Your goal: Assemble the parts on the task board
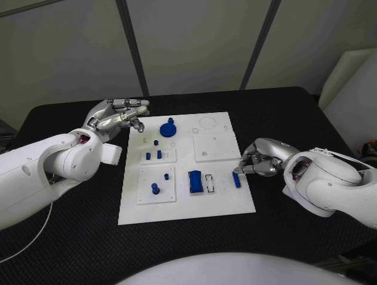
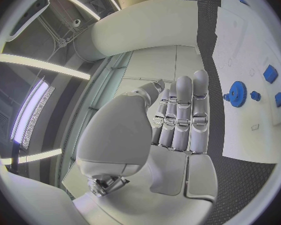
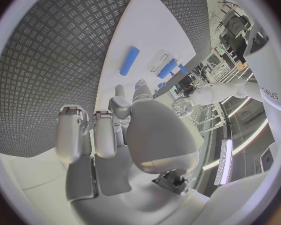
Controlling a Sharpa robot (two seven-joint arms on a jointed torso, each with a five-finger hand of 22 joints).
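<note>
The white task board (image 1: 218, 124) lies in the middle of the black table. On it are a blue gear (image 1: 168, 127), small blue pegs (image 1: 154, 154), a blue block (image 1: 194, 181) and a blue bar (image 1: 236, 180). My left hand (image 1: 118, 116) hovers at the board's far left corner, fingers straight and close together, holding nothing; its own wrist view shows the left hand (image 2: 181, 120) beside the gear (image 2: 236, 93). My right hand (image 1: 257, 161) sits at the board's right edge with its fingers curled in, just behind the bar. In the right wrist view the bar (image 3: 129, 60) lies apart from the curled right hand (image 3: 115, 130).
One raised white square plate (image 1: 214, 146) and a shallow ring recess (image 1: 208, 123) occupy the board's far right part. Bare black table (image 1: 77, 237) surrounds the board on all sides. A thin cable (image 1: 25, 243) trails at the near left.
</note>
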